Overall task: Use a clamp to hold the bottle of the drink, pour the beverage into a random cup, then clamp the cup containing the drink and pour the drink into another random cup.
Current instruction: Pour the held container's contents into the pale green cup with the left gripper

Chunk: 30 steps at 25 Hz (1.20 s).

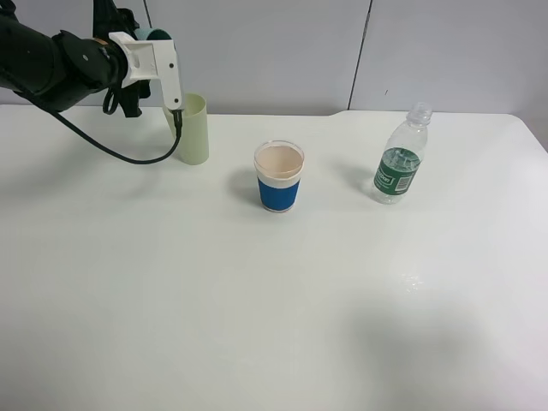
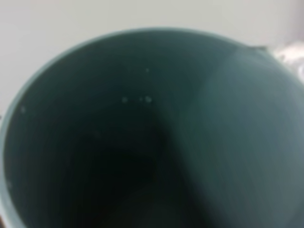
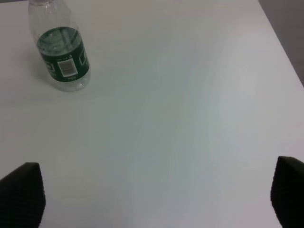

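Left clamp (image 1: 150,64): black gripper w/ white bolted bracket plate, raised at the far-left of the table (image 1: 274,325). Jaws closed on a teal cup (image 1: 154,35); only the cup's rim shows above the bracket in the exterior view. Left wrist view is filled by that cup's dark interior (image 2: 142,142), blurred, a few small droplets on the inner wall.

Tall pale yellow-green tumbler (image 1: 193,130): upright on the table, directly below and just beside the clamp's bracket. Contact btwn bracket and tumbler rim cannot be told. Plastic, tapered, smooth, narrow.

White cup w/ blue sleeve (image 1: 279,176): upright near table centre, to the right of the tumbler, well apart from the clamp. Pale inner wall visible inside.

Bottle (image 1: 401,156): clear plastic, upright, right of the sleeved cup. Green label w/ barcode panel (image 3: 68,67); text too small to read.

Right gripper (image 3: 152,197): jaws set wide, both black fingertips (image 3: 21,192) at the wrist view's edges, nothing btwn them. Bottle lies ahead of it, well apart.

Table surface: white, smooth, slightly glossy.
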Each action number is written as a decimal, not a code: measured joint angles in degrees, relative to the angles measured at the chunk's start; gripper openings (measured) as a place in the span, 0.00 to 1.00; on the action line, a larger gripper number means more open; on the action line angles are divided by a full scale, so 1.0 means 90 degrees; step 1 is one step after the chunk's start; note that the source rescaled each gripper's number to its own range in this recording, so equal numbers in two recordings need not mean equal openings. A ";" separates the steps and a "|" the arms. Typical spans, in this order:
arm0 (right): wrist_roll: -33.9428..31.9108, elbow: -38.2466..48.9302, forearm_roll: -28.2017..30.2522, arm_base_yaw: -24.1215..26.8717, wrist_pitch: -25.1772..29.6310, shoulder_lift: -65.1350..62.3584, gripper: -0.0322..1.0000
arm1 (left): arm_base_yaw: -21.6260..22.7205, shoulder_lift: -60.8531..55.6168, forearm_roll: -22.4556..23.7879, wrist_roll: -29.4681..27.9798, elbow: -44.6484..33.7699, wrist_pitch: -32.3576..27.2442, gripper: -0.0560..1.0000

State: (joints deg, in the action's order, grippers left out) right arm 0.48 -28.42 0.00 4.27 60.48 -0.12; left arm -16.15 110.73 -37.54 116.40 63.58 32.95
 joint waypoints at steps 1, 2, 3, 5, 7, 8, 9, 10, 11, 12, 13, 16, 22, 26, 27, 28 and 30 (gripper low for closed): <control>0.0000 0.0000 0.0000 0.0000 0.0000 0.0000 0.88 | 0.0000 0.0000 0.0048 0.0000 0.0000 0.0000 0.06; 0.0000 0.0000 0.0000 0.0000 0.0000 0.0000 0.88 | 0.0000 0.0000 0.0091 0.0000 0.0000 0.0000 0.06; 0.0000 0.0000 0.0000 0.0000 0.0000 0.0000 0.88 | 0.0000 0.0000 0.0139 0.0000 0.0000 0.0000 0.06; 0.0000 0.0000 0.0000 0.0000 0.0000 0.0000 0.88 | 0.0000 0.0000 0.0232 0.0000 0.0000 0.0000 0.06; 0.0000 0.0000 0.0000 0.0000 0.0000 0.0000 0.88 | 0.0000 0.0000 0.0352 0.0000 0.0000 0.0000 0.06; 0.0000 0.0000 0.0000 0.0000 0.0000 0.0000 0.88 | 0.0000 0.0000 0.0395 0.0000 0.0000 0.0000 0.06; 0.0000 0.0000 0.0000 0.0000 0.0000 0.0000 0.88 | 0.0000 0.0000 0.0424 0.0000 0.0000 0.0000 0.06; 0.0000 0.0000 0.0000 0.0000 0.0000 0.0000 0.88 | 0.0000 0.0000 0.0485 0.0000 0.0000 0.0000 0.06; 0.0000 0.0000 0.0000 0.0000 0.0000 0.0000 0.88 | 0.0000 0.0000 0.0558 0.0000 0.0000 0.0000 0.06; 0.0000 0.0000 0.0000 0.0000 0.0000 0.0000 0.88 | 0.0000 0.0000 0.0618 0.0000 0.0000 0.0000 0.06; 0.0000 0.0000 0.0000 0.0000 0.0000 0.0000 0.88 | 0.0000 0.0000 0.0677 0.0000 0.0000 0.0000 0.06; 0.0000 0.0000 0.0000 0.0000 0.0000 0.0000 0.88 | 0.0000 0.0000 0.0873 0.0000 0.0000 0.0000 0.06; 0.0000 0.0000 0.0000 0.0000 0.0000 0.0000 0.88 | 0.0000 0.0000 0.1202 0.0000 0.0000 0.0000 0.06; 0.0000 0.0000 0.0000 0.0000 0.0000 0.0000 0.88 | 0.0000 0.0000 0.1333 0.0000 0.0000 0.0031 0.06; 0.0000 0.0000 0.0000 0.0000 0.0000 0.0000 0.88 | 0.0000 0.0000 0.1373 0.0000 0.0000 0.0064 0.06; 0.0000 0.0000 0.0000 0.0000 0.0000 0.0000 0.88 | 0.0000 0.0000 0.1420 0.0007 0.0000 0.0111 0.06; 0.0000 0.0000 0.0000 0.0000 0.0000 0.0000 0.88 | 0.0000 0.0000 0.1498 0.0077 0.0000 0.0184 0.06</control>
State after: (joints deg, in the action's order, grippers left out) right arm 0.48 -28.42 0.00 4.27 60.48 -0.12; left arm -16.15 110.73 -24.06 117.10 63.58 34.60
